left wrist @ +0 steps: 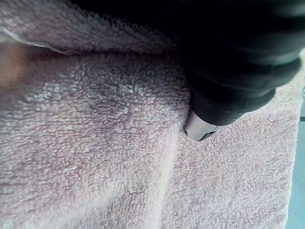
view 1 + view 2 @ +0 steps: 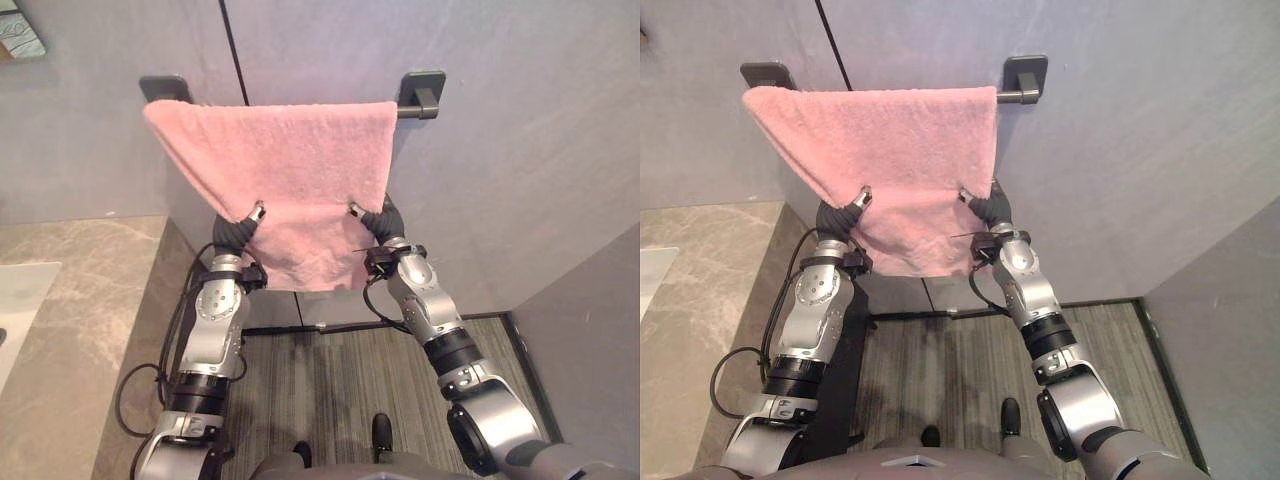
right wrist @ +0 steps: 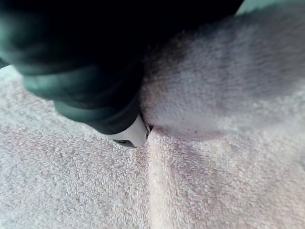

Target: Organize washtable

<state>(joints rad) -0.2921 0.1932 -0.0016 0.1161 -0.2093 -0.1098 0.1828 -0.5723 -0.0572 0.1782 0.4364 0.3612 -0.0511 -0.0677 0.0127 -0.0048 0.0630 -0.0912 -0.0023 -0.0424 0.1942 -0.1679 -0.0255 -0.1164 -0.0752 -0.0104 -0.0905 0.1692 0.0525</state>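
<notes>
Grey-panelled wall (image 2: 520, 150) fills upper frame; beige marble worktop (image 2: 90, 300) sits lower left, striped grey floor (image 2: 330, 370) bottom centre. Pink towel (image 2: 290, 160) is draped over a dark bar (image 2: 412, 112) on the wall, upper centre. Its top edge runs L-R along the bar, cloth hanging down to mid-frame, left side slanting inward toward my left hand (image 2: 240, 228). My right hand (image 2: 378, 222) meets the cloth centre-right, approx. same height. Both hands are tucked into the towel's lower part w/ silver fingertips showing against the cloth, pinching it.
</notes>
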